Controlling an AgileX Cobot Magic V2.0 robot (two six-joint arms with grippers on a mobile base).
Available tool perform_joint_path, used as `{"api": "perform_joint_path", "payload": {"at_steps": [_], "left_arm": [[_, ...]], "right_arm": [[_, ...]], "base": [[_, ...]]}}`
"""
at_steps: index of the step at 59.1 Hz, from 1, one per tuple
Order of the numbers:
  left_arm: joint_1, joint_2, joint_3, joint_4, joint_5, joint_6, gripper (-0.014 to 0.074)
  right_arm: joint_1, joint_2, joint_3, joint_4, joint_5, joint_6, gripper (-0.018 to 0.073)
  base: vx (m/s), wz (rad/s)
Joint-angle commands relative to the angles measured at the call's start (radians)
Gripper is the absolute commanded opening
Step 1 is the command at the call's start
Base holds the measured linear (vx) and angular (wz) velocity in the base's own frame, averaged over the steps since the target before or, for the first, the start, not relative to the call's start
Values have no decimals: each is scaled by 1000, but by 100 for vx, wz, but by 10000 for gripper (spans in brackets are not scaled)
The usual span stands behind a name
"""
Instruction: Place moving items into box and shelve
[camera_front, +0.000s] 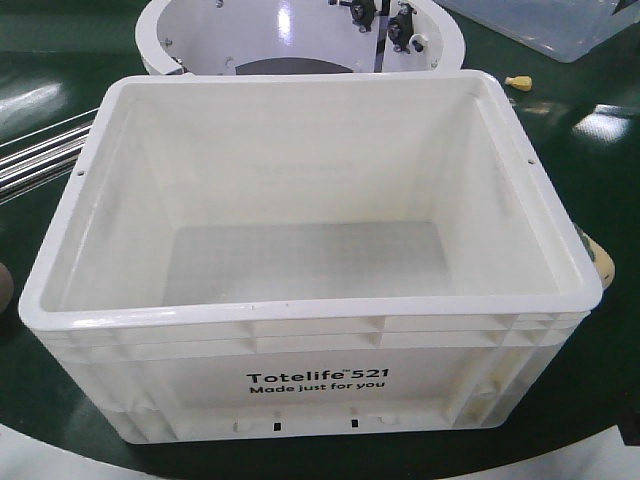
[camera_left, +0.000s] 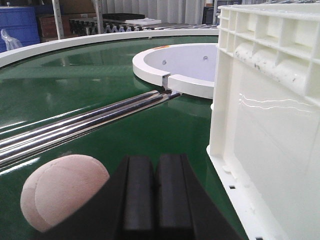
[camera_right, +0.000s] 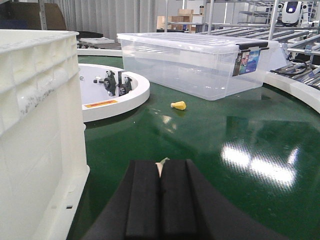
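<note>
Ball (camera_left: 60, 192): dull pink-brown, lying on the green bench (camera_left: 100, 90) just left of the left jaws; its lower right side is hidden behind them.
Left jaws: black pads pressed together with nothing between them, well above the bench.
Right jaws: black pads pressed together. A pale cream sliver of the egg toy (camera_right: 162, 166) shows just past their tips, and I cannot tell whether it touches them.
Box (camera_front: 320, 380): large white crate, upright with its top open, printed "Totelife 521 Made just for you". It stands between the two pairs of jaws, close on the right of the left jaws and close on the left of the right jaws. Both toys lie outside it.
Chrome rods (camera_left: 75, 125): ahead and to the left of the left jaws, running along the bench toward the white ring.
White ring (camera_right: 115, 95): ahead of both jaws, beyond the box.
Small yellow piece (camera_right: 178, 105): ahead of the right jaws, alone on the bench.
Clear lidded tub (camera_right: 200, 65): farther ahead of the right jaws, behind the yellow piece.
Roller rack (camera_right: 300, 72): far ahead and to the right of the right jaws, past the bench's white edge.
</note>
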Motion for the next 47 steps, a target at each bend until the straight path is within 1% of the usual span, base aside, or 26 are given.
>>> {"api": "perform_joint_path", "payload": {"at_steps": [1,47], "left_arm": [[-4,-15,15,-9,-94,-2,-6],[-4,-15,15,-11,-95,-4,-6]], "right_arm": [[0,-14,2,-14,-87,-8,-9],[0,-14,1,-14,-93,-8,-9]], "base": [[0,0],[0,0]]}}
